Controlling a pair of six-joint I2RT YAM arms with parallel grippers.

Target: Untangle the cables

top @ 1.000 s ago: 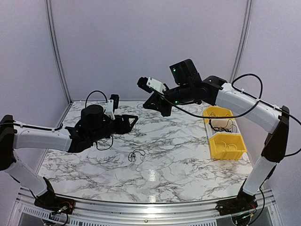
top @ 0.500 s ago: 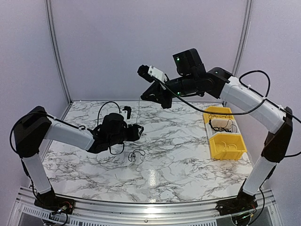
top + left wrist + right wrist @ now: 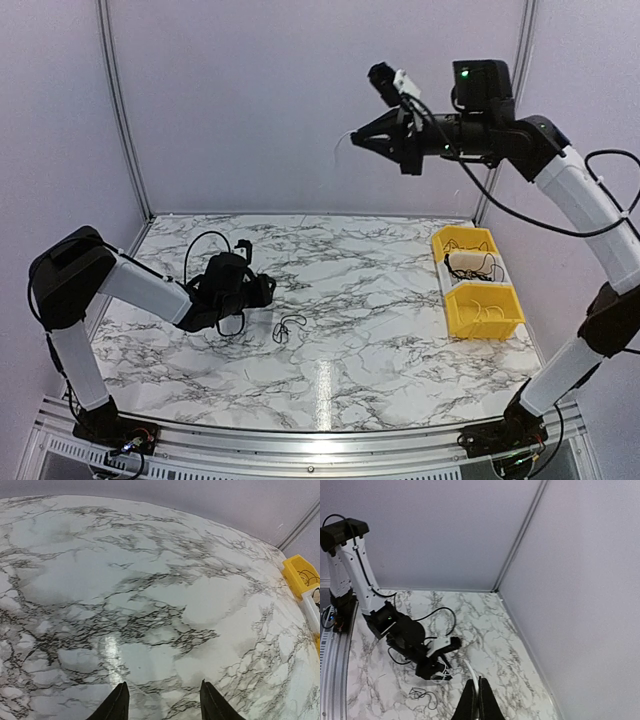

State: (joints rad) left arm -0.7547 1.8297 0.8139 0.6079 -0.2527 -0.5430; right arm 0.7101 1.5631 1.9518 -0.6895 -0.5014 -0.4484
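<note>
We log a marbled counter (image 3: 380, 300) under both arms. The right arm (image 3: 580, 195) reaches high above it, right jaws clenched on the pale cable (image 3: 469, 670). The left arm (image 3: 150, 285) folds low, left jaws released just off the counter. The black cable (image 3: 288, 328) lies looped beside them.

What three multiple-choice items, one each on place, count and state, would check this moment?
1. The black cable loop lies: A on the table; B in a bin; C hanging in the air.
2. The yellow bins number: A one; B two; C four.
3. The right gripper is: A wide open; B shut on a pale cable; C resting on the table.
Key: A, it lies on marble beside the left gripper; B, two stand at the right edge; B, the wrist view shows closed fingers pinching it.
</note>
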